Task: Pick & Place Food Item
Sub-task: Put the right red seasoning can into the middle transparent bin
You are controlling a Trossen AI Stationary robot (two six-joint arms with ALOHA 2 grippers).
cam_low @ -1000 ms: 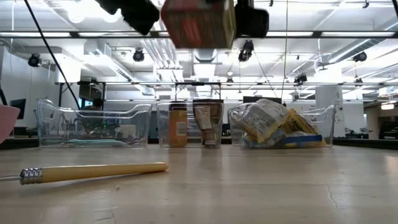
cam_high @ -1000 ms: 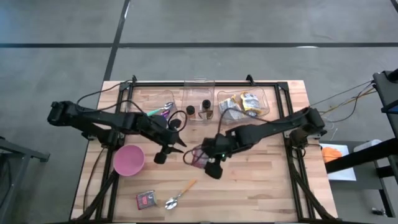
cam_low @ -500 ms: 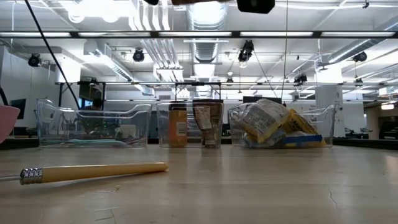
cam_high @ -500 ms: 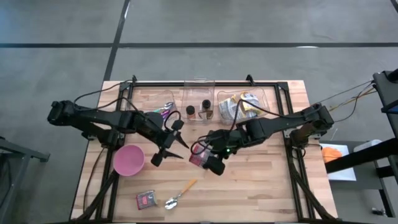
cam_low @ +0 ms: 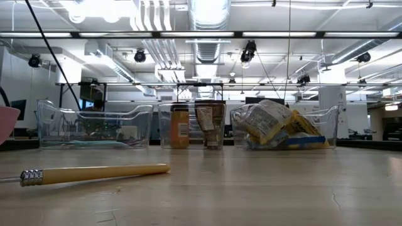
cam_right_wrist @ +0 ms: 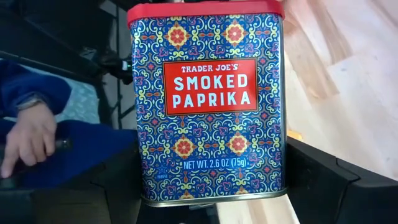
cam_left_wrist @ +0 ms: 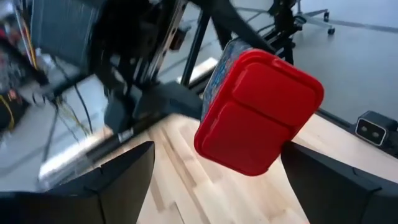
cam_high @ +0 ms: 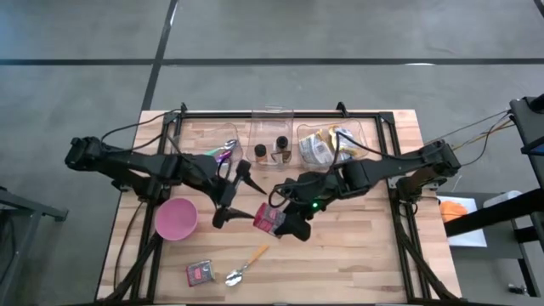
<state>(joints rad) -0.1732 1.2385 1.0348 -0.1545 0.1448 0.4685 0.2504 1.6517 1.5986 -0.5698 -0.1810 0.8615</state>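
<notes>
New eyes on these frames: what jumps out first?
The smoked paprika tin, blue patterned with a red lid, held above mid-table by the right gripper. The left gripper sits right beside it with fingers spread, facing the tin's red lid. Next, the pink bowl on the table's left and the row of clear bins along the far edge.

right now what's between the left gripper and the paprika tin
Nothing: in the left wrist view only air separates the open left gripper from the paprika tin, which the right gripper holds.
</notes>
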